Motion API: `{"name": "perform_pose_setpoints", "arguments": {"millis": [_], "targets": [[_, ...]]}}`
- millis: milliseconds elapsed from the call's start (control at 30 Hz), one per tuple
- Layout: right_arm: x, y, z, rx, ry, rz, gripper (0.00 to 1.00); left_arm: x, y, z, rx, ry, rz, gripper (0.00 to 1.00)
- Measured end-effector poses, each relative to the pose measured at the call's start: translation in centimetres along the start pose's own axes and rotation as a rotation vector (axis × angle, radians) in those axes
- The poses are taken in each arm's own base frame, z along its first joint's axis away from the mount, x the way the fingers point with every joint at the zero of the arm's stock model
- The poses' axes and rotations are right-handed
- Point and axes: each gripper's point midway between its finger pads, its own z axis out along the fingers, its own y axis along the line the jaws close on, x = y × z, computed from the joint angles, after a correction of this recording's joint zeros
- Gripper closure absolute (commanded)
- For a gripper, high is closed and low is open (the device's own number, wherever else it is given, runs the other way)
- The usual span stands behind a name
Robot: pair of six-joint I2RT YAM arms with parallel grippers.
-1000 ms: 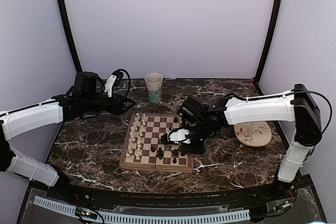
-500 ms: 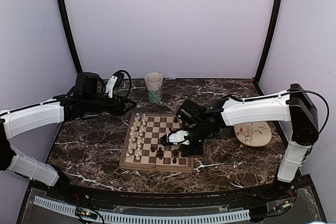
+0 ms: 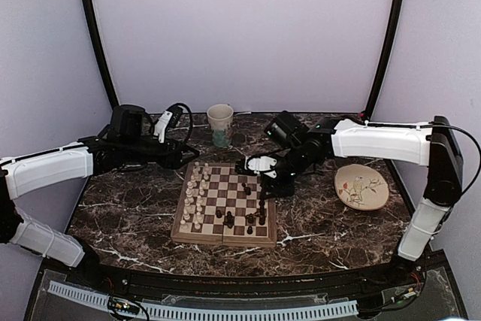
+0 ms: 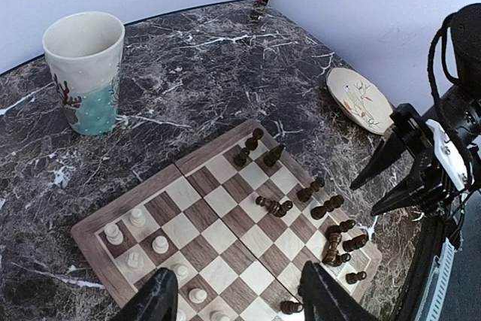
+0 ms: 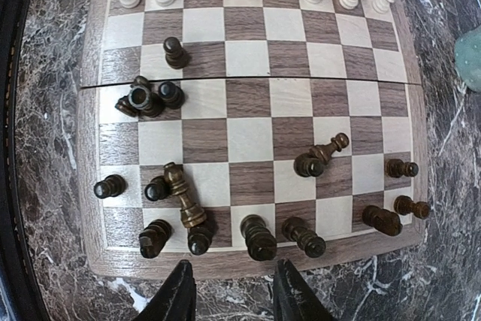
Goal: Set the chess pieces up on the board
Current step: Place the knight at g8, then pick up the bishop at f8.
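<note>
End effector (image 5: 233, 268) on right arm: agape, empty

A cup (image 3: 220, 124) and a bird-painted plate (image 3: 361, 186) sit on the marble table (image 3: 128, 208).

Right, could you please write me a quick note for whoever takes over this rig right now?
Left tool: open, empty, hovering by the far-left corner of the board.
Right tool: open, empty, raised near the board's far-right corner.
Done: the cream pieces stand in two rows along the board's left side.
Left: the dark pieces are scattered over the right half, a few lying on their sides, some clumped, not lined up. Stand them up in rows on the right side.
Cup and plate sit off the board.
</note>
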Motion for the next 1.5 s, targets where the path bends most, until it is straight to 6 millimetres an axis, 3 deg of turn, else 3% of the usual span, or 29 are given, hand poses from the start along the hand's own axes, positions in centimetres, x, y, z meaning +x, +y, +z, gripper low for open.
{"name": "perform_pose_setpoints", "arguments": {"millis": [267,600,1133,1333,1500], "targets": [[0.9,-0.1,1.9,-0.041,0.039,0.029,0.61,0.5,-1.3,0.4,0.035,0.016,0.019,0.42],[0.5,-0.3,2.5,-0.059,0.040,0.032,0.61,0.6,-1.3,0.5,0.037,0.021,0.022,0.42],[-0.1,-0.6,1.4,-0.046,0.038,0.031,0.61,1.3,-1.1,0.7,0.036,0.039,0.023,0.42],[-0.8,-0.7,-0.1,-0.023,0.010,0.019,0.71,1.4,-1.1,0.8,0.038,0.040,0.022,0.42],[0.3,0.2,0.5,-0.046,0.035,0.011,0.76,1.4,-1.1,0.8,0.038,0.040,0.022,0.42]]}}
